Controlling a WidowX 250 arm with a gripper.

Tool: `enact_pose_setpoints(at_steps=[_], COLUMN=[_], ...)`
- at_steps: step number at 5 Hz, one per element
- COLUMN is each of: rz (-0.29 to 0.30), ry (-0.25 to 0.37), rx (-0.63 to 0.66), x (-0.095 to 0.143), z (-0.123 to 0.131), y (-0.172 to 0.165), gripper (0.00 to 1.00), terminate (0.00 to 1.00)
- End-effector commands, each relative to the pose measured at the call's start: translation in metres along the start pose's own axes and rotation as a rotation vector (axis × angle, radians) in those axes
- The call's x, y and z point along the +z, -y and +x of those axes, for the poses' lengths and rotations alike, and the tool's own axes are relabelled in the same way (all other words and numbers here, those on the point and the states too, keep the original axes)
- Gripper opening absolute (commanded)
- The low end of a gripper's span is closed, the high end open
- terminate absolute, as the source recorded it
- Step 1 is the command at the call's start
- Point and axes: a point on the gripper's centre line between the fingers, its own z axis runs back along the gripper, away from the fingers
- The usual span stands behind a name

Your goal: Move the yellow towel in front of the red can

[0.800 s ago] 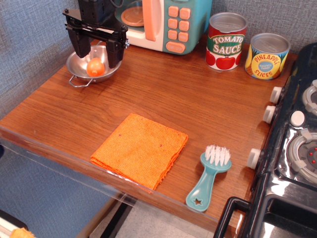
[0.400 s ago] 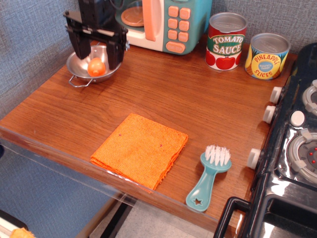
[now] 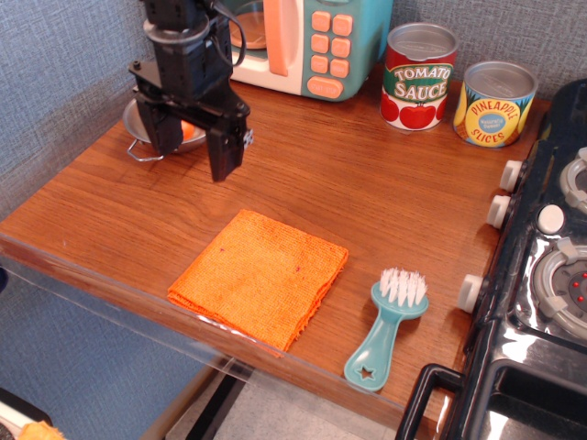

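So far, nothing of the task proper is seen to be done. The black two-fingered tool [image 3: 194, 151] is held spread and empty above the brown wooden surface [image 3: 367, 202], its fingers pointing down, with bare wood beneath them. Just behind it a small round metal bowl [image 3: 138, 128] is partly hidden by the arm, and an orange ball inside it is only glimpsed. The yellow towel [image 3: 260, 275], a folded square of bright orange ribbed cloth, is found lying flat near the front edge of the surface, apart from the tool and untouched. To its right a pale teal scrubbing brush [image 3: 390, 325] with white bristles is laid.

The red can [image 3: 419, 75], a cylindrical tin labelled "TOMATO SAUCE" with a silver top, is placed at the back of the surface, well apart from the towel, beside a yellow-and-blue tin [image 3: 495, 103] of pineapple slices and a teal toy microwave [image 3: 316, 41]. The wood in front of the red can is unoccupied.

By this judgement, the approach, the grasp, the carry and the release are all left to be done.
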Motion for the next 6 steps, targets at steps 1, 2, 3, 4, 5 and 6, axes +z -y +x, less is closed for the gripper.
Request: enact_pose_setpoints(at_steps=[1,2,3,4,5,6], rz=[-0.022,-0.027,-0.008,0.002,0.019,0.019], ry=[0.01,-0.004,-0.006,-0.008,-0.01,-0.012], rx=[-0.101,-0.12,-0.122,-0.115,-0.099,-0.087], x=[-0.003,-0.018,-0.031,-0.043,-0.055,-0.062], z=[-0.025,-0.03,-0.03,-0.028,-0.026,-0.024], y=[0.034,0.052,0.069,0.079,0.079,0.069], gripper=[1.0,1.0,1.0,1.0,1.0,1.0], terminate=[0.0,0.0,0.0,0.0,0.0,0.0])
